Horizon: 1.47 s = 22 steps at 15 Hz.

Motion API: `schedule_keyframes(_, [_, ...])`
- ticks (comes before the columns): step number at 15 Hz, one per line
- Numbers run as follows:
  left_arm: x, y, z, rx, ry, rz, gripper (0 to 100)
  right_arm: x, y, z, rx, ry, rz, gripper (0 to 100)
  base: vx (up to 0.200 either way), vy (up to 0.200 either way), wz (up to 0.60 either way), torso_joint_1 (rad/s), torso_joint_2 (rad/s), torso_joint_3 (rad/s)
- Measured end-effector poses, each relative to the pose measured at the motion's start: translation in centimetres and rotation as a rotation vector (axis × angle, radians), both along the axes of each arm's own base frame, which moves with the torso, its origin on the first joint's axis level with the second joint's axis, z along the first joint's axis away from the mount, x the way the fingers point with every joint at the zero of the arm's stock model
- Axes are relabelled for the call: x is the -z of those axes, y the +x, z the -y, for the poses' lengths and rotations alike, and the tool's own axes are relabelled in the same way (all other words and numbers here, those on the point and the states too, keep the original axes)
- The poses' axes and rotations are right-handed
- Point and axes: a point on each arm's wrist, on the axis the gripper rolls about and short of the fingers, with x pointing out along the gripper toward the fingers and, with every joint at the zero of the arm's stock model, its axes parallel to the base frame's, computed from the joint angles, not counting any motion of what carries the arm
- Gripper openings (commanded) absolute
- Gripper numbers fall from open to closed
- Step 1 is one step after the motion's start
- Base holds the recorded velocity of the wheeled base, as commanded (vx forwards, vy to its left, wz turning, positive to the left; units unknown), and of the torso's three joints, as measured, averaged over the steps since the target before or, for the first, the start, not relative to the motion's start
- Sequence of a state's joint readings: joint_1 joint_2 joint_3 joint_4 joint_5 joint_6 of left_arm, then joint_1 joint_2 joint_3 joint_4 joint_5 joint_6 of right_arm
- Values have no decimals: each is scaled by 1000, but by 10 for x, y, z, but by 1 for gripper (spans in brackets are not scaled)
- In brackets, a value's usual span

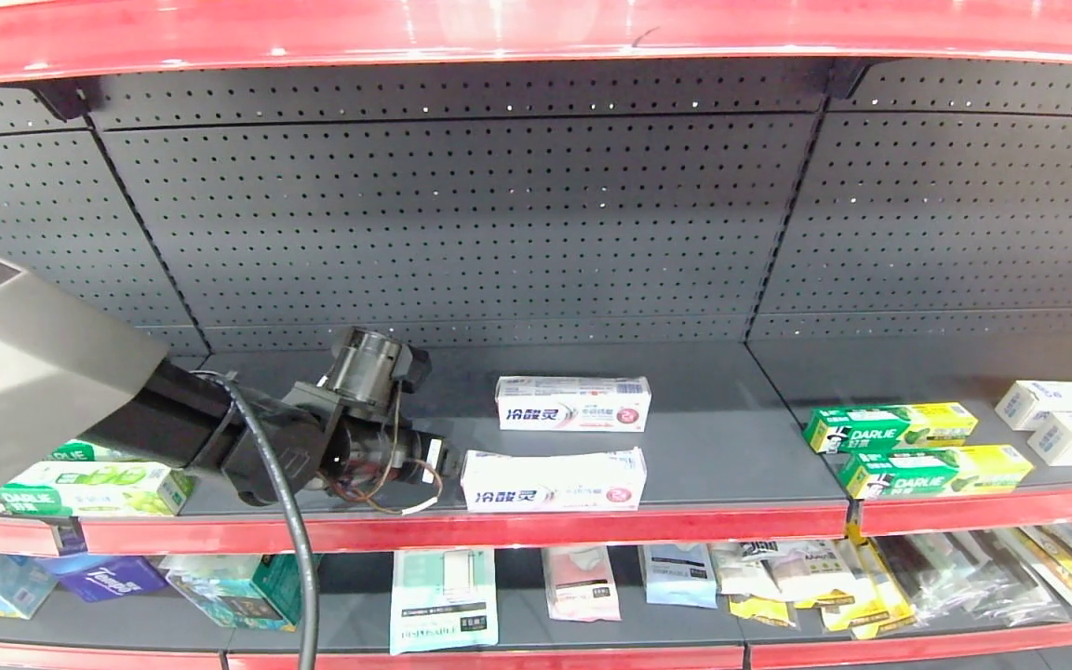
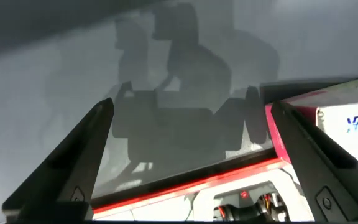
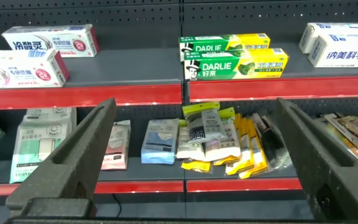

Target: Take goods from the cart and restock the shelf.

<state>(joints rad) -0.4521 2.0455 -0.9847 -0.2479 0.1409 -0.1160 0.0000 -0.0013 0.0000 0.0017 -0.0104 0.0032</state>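
Left wrist view, box (image 2: pixel 353 121) outside fingers (image 2: pixel 73 168) (spread)

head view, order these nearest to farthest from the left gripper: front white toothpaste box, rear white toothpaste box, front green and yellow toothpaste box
From the left gripper:
1. front white toothpaste box, just beside it, at the front.
2. rear white toothpaste box, behind that one.
3. front green and yellow toothpaste box, far off to the right.

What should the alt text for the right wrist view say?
The right gripper is open, facing a shelf that holds white boxes and two green boxes. Packets lie on the lower shelf.
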Motion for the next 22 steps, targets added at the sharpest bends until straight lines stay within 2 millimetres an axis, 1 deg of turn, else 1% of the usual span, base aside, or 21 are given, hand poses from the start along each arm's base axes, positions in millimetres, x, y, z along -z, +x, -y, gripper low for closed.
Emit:
schedule_keyframes(15, [-2, 0, 18, 46, -5, 17, 100, 0, 0, 0, 0, 0, 0, 100, 0, 0, 0, 0, 0, 0])
schedule_keyframes(22, [-2, 0, 19, 48, -3, 20, 100, 0, 0, 0, 0, 0, 0, 100, 0, 0, 0, 0, 0, 0])
